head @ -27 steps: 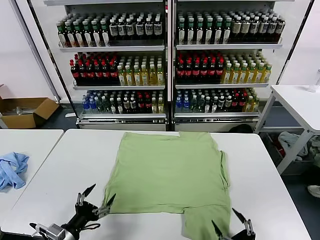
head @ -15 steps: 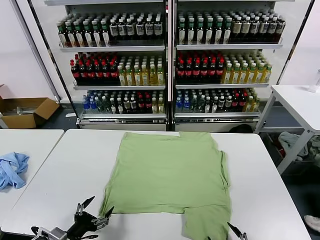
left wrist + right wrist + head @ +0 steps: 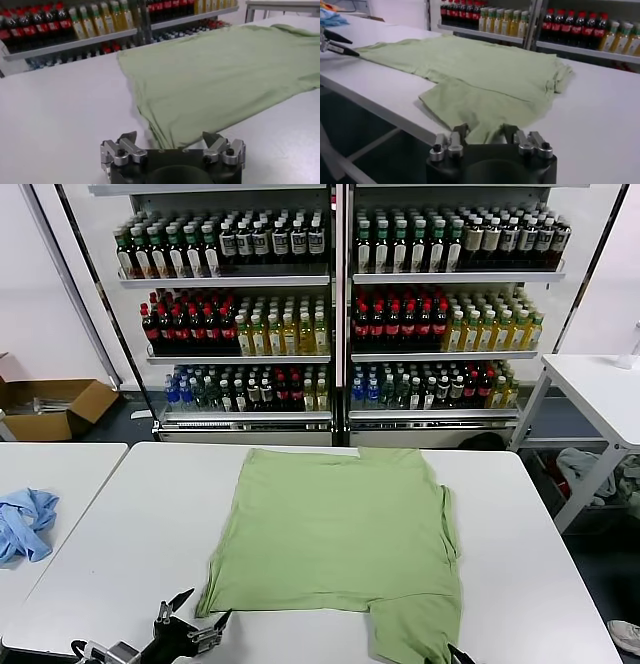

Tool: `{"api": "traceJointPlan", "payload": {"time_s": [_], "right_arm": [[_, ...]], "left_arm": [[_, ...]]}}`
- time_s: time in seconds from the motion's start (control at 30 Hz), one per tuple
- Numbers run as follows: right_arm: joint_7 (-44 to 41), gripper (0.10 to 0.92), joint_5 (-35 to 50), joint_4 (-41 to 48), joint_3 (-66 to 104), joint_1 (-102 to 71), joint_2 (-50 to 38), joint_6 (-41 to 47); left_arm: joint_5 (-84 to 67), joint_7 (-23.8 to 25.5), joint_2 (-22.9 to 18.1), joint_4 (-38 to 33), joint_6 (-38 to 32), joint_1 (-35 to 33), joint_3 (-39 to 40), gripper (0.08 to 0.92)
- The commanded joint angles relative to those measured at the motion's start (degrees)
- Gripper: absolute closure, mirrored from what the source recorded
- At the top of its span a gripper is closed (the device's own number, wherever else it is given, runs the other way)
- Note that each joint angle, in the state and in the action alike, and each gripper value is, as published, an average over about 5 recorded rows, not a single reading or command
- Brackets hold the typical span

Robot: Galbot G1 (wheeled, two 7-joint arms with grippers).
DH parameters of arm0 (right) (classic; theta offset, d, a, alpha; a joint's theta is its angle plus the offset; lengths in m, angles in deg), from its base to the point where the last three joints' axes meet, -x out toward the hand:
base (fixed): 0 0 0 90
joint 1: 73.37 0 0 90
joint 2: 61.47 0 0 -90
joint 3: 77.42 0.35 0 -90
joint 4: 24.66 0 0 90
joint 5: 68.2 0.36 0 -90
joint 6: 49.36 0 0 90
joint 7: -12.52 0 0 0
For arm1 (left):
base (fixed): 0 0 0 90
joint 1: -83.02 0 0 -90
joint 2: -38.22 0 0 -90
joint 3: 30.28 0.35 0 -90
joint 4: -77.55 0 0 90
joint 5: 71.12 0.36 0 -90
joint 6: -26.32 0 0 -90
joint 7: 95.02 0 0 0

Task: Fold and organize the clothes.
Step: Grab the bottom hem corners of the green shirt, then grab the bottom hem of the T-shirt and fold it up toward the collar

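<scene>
One light green shirt [image 3: 340, 529] lies flat on the white tabletop [image 3: 130, 534], spread from near the far edge toward the near edge, closer to the right side than the left. One sleeve [image 3: 415, 624] reaches down to the near edge at the right; in the right wrist view the shirt [image 3: 485, 75] is seen with that sleeve [image 3: 470, 107] lying just short of the edge. No collar, buttons or chest print show on the upward face. There are two pincers. A second tabletop [image 3: 50, 474] to the left carries one crumpled blue cloth [image 3: 22, 522], and a shelf unit of bottles [image 3: 340, 314] stands beyond the far edge.

The left pincer [image 3: 192, 619] sits at the near edge by the shirt's near left corner, its fingers spread apart and holding nothing; the left wrist view shows the left pincer [image 3: 172, 145] gaping with the shirt's corner [image 3: 160, 135] lying between and just ahead of the fingertips. Compared with the earlier frames it has sunk lower and back toward the near edge. The right pincer [image 3: 458, 654] has dropped almost out of the head view; only one dark fingertip remains at the near edge beside the sleeve. In its own wrist view the right pincer [image 3: 491, 136] is closing, just above the tabletop at its near edge, with the sleeve hem between its fingers. The shirt has not shifted.
</scene>
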State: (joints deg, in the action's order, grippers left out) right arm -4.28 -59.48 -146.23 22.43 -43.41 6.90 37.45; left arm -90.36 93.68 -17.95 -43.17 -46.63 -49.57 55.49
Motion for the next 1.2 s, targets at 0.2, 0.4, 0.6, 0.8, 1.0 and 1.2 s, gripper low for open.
{"api": "traceJointPlan", "payload": {"time_s": [0.2, 0.4, 0.6, 0.8, 1.0, 1.2], "right_arm": [[0.06, 0.894, 1.74, -0.61, -0.01, 0.12, 0.07, 0.04], [-0.19, 0.911, 3.67, -1.64, 0.38, 0.81, 0.08, -0.35], [-0.21, 0.911, 6.55, -2.52, 0.71, 2.16, 0.45, -1.57], [-0.13, 0.911, 10.89, -4.05, 1.17, 5.27, -0.05, -1.46], [1.92, 0.911, 17.46, -2.32, 2.06, 15.00, -1.60, 1.44], [4.03, 0.911, 19.68, 2.40, 1.26, 28.33, -3.38, 7.64]], "left_arm": [[-1.41, -0.15, -0.17, 0.37, 1.26, 0.32, 1.42, 0.449], [-2.97, 0.04, -0.08, -0.02, 0.59, 1.28, 1.33, 0.622], [-6.26, -1.25, -0.03, -1.77, -0.64, 2.65, 0.57, 0.795], [-10.04, -1.36, -0.04, -3.47, -0.84, 5.58, -0.17, 0.908], [-13.71, 0.61, 1.04, -1.01, -0.62, 11.28, -0.05, 0.915], [-16.82, 1.65, 2.13, 3.89, 0.48, 19.19, 2.10, 0.915]]}}
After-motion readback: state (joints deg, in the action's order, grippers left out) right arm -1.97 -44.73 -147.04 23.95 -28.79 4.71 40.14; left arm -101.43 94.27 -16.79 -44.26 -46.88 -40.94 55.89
